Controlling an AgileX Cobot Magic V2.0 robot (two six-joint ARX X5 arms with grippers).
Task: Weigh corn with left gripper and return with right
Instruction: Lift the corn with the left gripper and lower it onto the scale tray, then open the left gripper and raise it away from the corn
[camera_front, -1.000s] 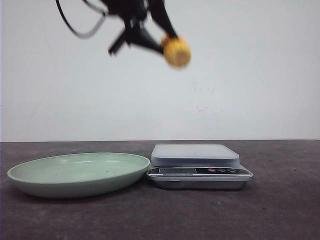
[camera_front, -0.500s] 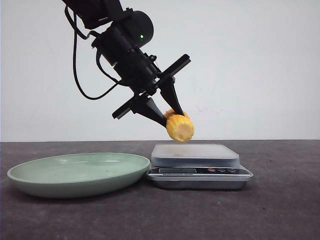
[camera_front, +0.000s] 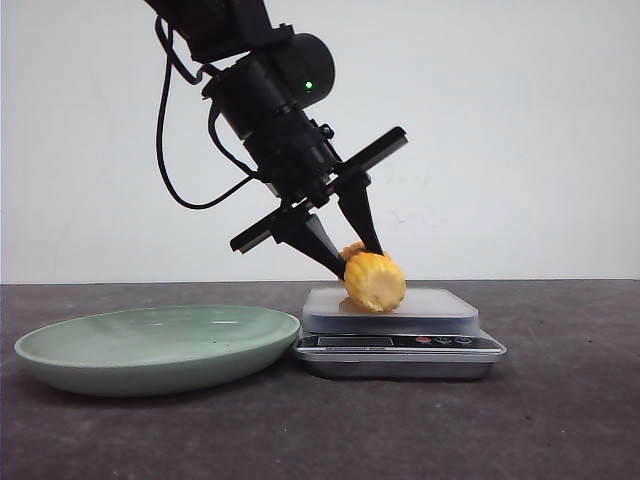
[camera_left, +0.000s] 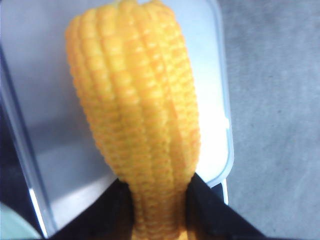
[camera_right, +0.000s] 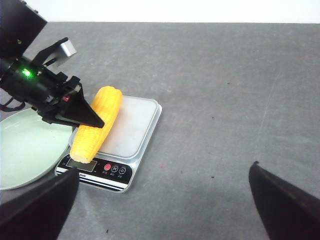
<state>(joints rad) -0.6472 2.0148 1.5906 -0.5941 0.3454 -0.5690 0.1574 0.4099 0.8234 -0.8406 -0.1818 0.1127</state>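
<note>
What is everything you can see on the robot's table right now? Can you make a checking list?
Surface: dark grey table, a few small specks.
Job's things: corn lying on the scale, one end sticking out over the display; green plate beside the scale holds nothing.
Clutter: nothing seen.
Grippers: left gripper shut on the corn, fingers clamping its middle; right gripper open, apart from everything, above the table.
Cables: black cable looping off the left arm, clear of the table.
Surroundings: plain white wall.
</note>
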